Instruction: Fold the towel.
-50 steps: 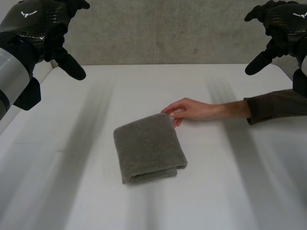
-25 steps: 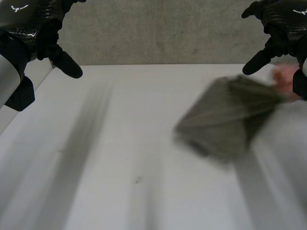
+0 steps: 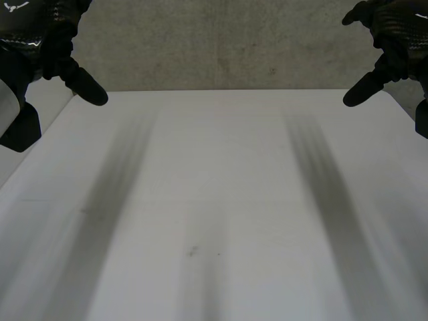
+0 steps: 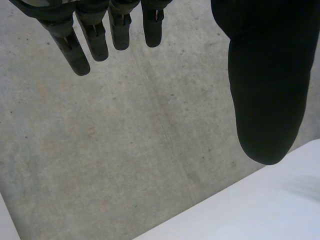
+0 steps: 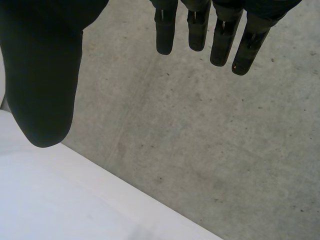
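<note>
My left hand hangs raised over the far left corner of the white table, fingers straight and thumb spread, holding nothing. In its own wrist view the left hand's fingers point at the grey concrete wall beyond the table edge. My right hand is raised over the far right corner, also open and empty. Its straight fingers and thumb show in the right wrist view above the table edge. No towel lies on the table.
A grey concrete wall stands beyond the table's far edge. The table top is bare white with a few small dark specks near the middle.
A person's hand took the folded grey towel by its corner and pulled it away to the right, off the table. Both of my hands stayed raised and open.
</note>
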Controlling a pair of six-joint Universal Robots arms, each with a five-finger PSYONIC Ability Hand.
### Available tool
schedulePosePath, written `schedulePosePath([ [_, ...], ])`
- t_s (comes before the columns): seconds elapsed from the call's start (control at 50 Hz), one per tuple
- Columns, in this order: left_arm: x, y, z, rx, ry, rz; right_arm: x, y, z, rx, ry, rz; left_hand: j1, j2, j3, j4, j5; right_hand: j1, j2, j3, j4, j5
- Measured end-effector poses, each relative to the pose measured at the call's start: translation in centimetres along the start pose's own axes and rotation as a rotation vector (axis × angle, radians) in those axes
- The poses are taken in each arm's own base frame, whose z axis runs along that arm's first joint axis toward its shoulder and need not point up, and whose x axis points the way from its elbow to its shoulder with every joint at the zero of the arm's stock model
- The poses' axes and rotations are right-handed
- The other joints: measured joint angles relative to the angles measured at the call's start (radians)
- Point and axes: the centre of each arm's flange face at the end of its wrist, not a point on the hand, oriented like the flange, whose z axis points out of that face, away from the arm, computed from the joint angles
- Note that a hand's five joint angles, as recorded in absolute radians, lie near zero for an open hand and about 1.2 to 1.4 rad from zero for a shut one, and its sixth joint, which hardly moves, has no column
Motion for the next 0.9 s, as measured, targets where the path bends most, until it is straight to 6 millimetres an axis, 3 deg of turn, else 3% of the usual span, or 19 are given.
schedulePosePath([
  [0.9,-0.6,-0.9,-0.8,-0.021,-0.02,0.003,0.1,-1.0,-1.5,-0.019,0.019,0.011,-0.001,-0.002,-0.004,-0.002,0.0,0.0,0.0,0.0,0.0,0.0],
])
